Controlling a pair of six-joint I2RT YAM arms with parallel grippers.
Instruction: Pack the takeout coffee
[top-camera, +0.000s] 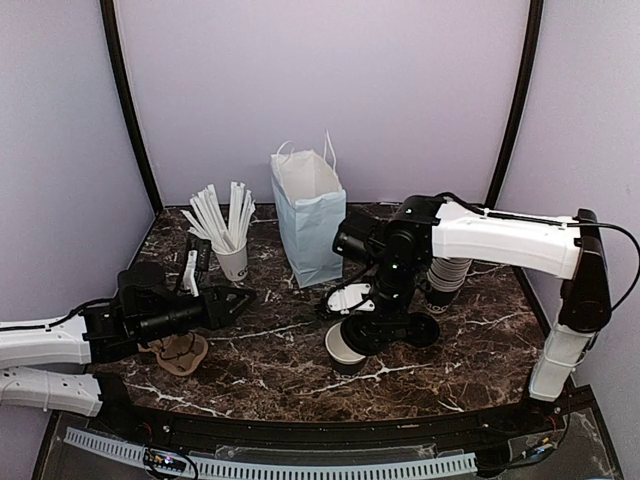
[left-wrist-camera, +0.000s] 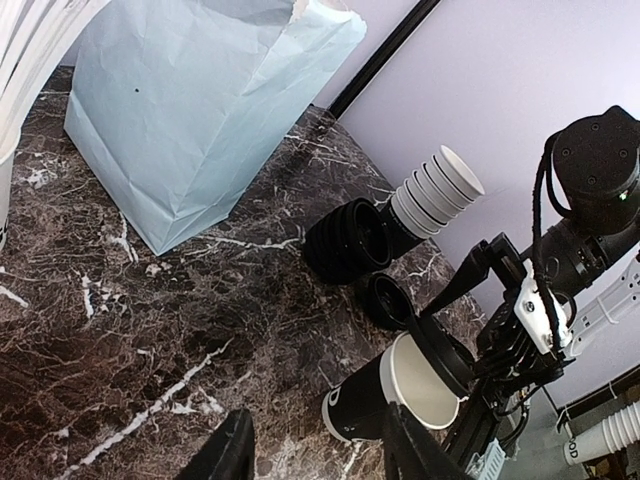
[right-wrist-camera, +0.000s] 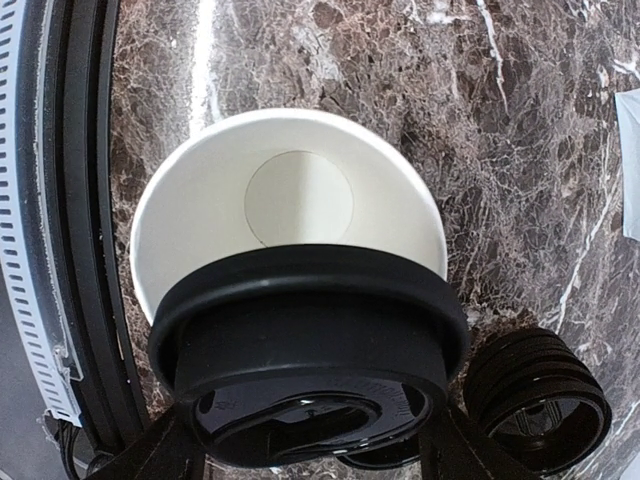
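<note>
The dark paper cup (top-camera: 343, 352) stands upright and uncapped near the table's front edge, its white inside showing (right-wrist-camera: 290, 190). My right gripper (top-camera: 375, 322) is shut on a round black lid (right-wrist-camera: 310, 340) and holds it tilted over the cup's far rim; I cannot tell whether the two touch. The cup (left-wrist-camera: 385, 395) and lid (left-wrist-camera: 445, 350) also show in the left wrist view. My left gripper (top-camera: 235, 300) is open and empty, raised at the left, its fingers (left-wrist-camera: 232, 452) pointing toward the cup.
A light blue paper bag (top-camera: 310, 225) stands open at the back middle. A cup of white straws (top-camera: 230, 250) is left of it. A stack of lidless cups (top-camera: 447, 275) and loose black lids (left-wrist-camera: 350, 240) lie right of the cup. A brown carrier (top-camera: 180, 352) lies front left.
</note>
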